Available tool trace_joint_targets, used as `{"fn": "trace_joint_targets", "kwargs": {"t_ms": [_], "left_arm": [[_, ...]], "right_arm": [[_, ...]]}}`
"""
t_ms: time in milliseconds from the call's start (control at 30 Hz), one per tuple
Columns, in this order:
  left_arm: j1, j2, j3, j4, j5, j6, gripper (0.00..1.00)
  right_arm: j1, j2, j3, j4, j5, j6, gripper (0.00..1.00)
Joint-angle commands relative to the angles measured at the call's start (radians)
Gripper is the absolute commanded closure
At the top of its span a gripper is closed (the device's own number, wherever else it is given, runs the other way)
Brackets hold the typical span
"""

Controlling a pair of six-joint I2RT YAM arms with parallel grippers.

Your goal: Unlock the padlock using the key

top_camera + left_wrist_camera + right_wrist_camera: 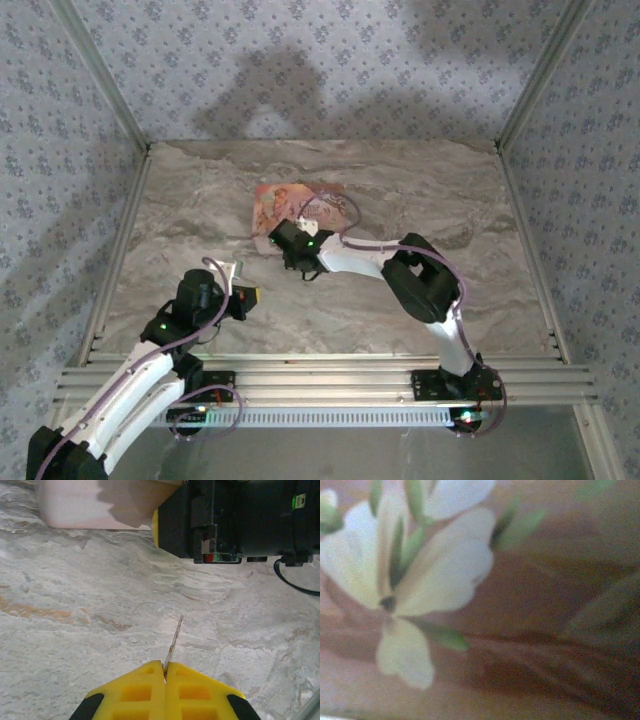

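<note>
Ahead of key (174, 637): right gripper (280, 238) at box (290, 203) edge.

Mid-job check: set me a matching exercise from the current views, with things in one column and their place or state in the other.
Things:
1. thin silver metal key
2. pink box with a flower-picture lid
3. right gripper
4. marble-patterned table top

Places or states:
A. at the near edge of the box
B. pinched between the yellow fingers of the left gripper
C. lies beneath the box and both arms
D. far middle of the table

Pairs: 1-B, 2-D, 3-A, 4-C
</note>
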Motion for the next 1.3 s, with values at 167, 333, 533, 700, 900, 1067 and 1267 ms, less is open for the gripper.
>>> {"fn": "trace_joint_targets", "kwargs": {"t_ms": [167,333,533,700,900,1067,1267], "left_arm": [[0.005,0.074,0.022,0.120,0.163,0.076,1.00],[0.003,0.107,0.018,0.182,0.217,0.093,1.00],[-0.005,0.142,0.028,0.217,0.238,0.121,1.00],[-0.032,0.177,0.060,0.232,0.219,0.135,1.00],[-0.048,0.259,0.071,0.295,0.197,0.136,1.00],[-0.053,0.253,0.068,0.300,0.168,0.135,1.00],[-0.055,0.187,0.040,0.229,0.118,0.118,1.00]], "right_arm": [[-0.065,-0.201,-0.130,0.109,-0.313,-0.025,1.00],[-0.097,-0.287,-0.166,0.077,-0.423,-0.048,1.00],[-0.114,-0.349,-0.147,-0.034,-0.529,-0.118,1.00],[-0.139,-0.387,-0.158,-0.069,-0.595,-0.134,1.00],[-0.159,-0.402,-0.170,-0.068,-0.629,-0.143,1.00],[-0.147,-0.398,-0.182,-0.084,-0.539,-0.205,1.00],[-0.100,-0.352,-0.293,0.020,-0.398,-0.261,1.00]]}}
